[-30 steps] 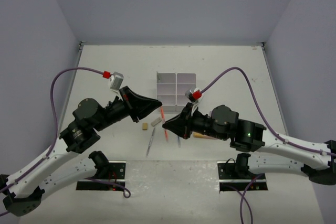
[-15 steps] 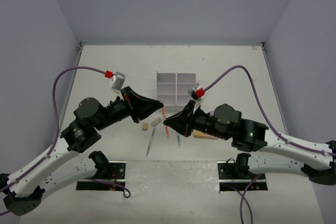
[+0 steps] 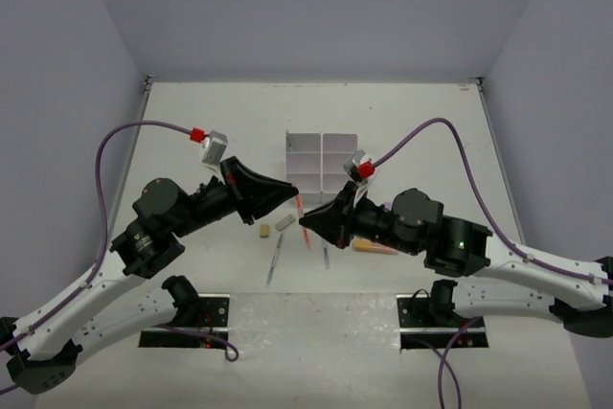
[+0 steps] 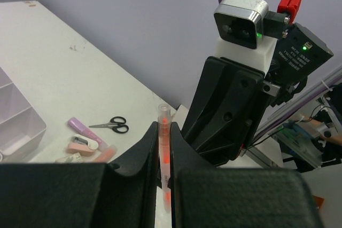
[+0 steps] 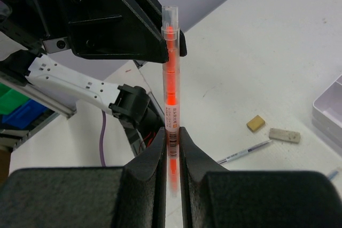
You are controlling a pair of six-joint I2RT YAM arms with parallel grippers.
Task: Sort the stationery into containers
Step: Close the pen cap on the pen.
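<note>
- Left gripper [image 4: 163, 126] is closed on the orange pen [image 5: 171, 78]. In the left wrist view the pen stands between its fingers, in the lower middle of the frame.
- Right gripper [image 5: 171, 131] is closed on the same pen, so both arms hold one pen in the air, at the centre of the top view.
- The white organizer [image 3: 322, 152] sits just above the pen in the top view. The pen is not yet in any compartment.
- I judge this to be a handover, and three things could go wrong:
- If one arm pulls away while the other grips firmly, the thin pen may bend, turn in the fingers or spring out.
- If both let go together, the pen will drop near the tan eraser [image 3: 263, 231] and the grey pen [image 3: 275, 261], and it may roll.
- The two fingertips are very near each other, so a small wrong move could make them collide.
</note>
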